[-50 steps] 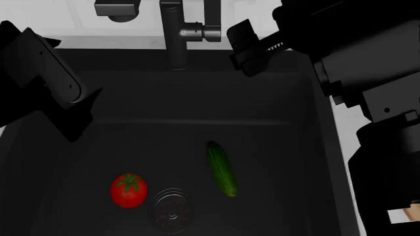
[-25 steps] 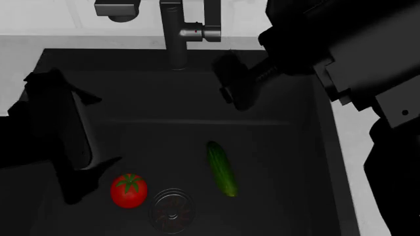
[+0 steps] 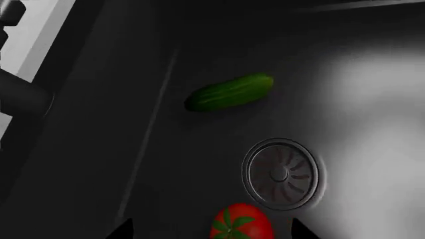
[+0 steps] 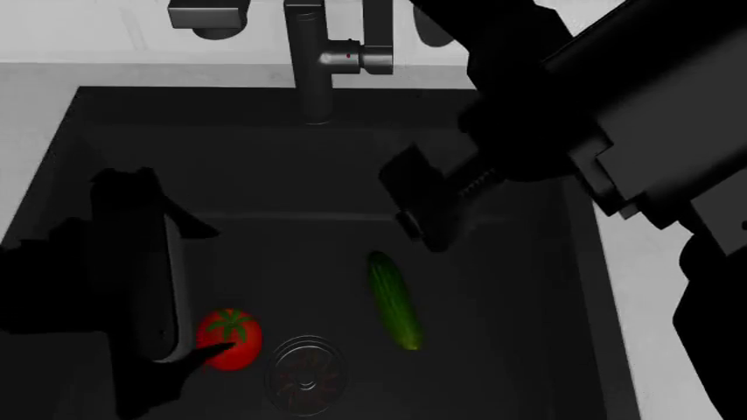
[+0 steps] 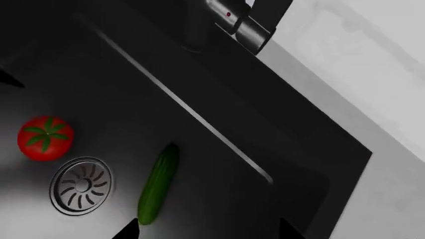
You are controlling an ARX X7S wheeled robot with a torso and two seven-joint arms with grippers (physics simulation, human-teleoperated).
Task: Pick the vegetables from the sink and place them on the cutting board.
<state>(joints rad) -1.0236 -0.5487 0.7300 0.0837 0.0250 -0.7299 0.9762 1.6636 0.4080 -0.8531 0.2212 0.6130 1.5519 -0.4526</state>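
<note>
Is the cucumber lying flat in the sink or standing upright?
Lying flat. The cucumber rests lengthwise on the sink floor, beside the drain, untouched.

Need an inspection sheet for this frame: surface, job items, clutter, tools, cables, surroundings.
Surface: black sink floor, bare apart from the round drain.
Job's things: tomato and cucumber both lying in the sink, apart, drain between them. Cutting board not in view.
Clutter: nothing seen.
Tools: left tool low beside the tomato, fingertips spread either side of it in the left wrist view, open, not gripping. Right tool above the cucumber's far end, open, empty.
Cables: nothing seen.
Surroundings: dark grey faucet at the back rim, pale counter around the sink.
</note>
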